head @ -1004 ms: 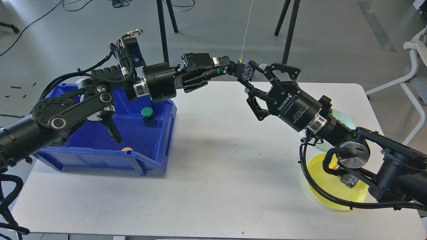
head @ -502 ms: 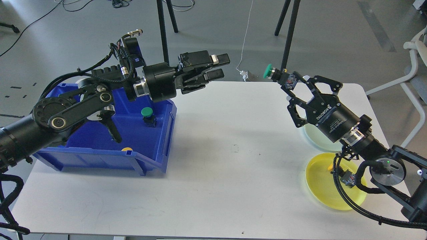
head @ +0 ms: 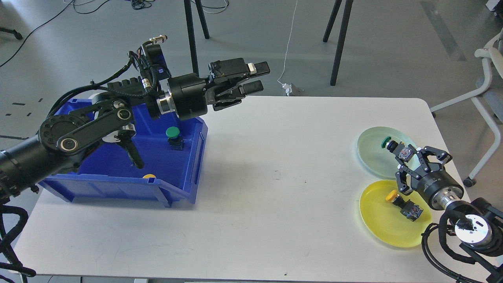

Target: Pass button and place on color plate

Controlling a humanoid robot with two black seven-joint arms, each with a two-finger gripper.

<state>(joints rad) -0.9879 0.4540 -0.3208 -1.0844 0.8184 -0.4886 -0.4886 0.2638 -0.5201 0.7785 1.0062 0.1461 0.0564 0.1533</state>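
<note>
- A white table [head: 255,177] filled the middle of the frame, with grey floor behind it at the top.
- Black stand legs [head: 338,43] and thin cables lay on the floor at the top, and a white chair [head: 489,98] stood at the right edge.
- A blue bin [head: 129,173] sat on the left of the table. Inside it stood a green button [head: 173,136], and a bit of a yellow one [head: 149,176] peeked over the front wall.
- The left gripper [head: 251,78] hung in the air above the bin's far corner, at the upper middle. Its fingers were a little apart and held nothing.
- At the right, a pale green plate [head: 371,157] lay just beside a yellow plate [head: 387,228].
- A yellow button [head: 402,204] lay on the yellow plate.
- The right gripper [head: 408,157] was low at the right, and its fingers held a green button with a black body [head: 393,146] over the pale green plate. I could not tell if it touched the plate.
</note>
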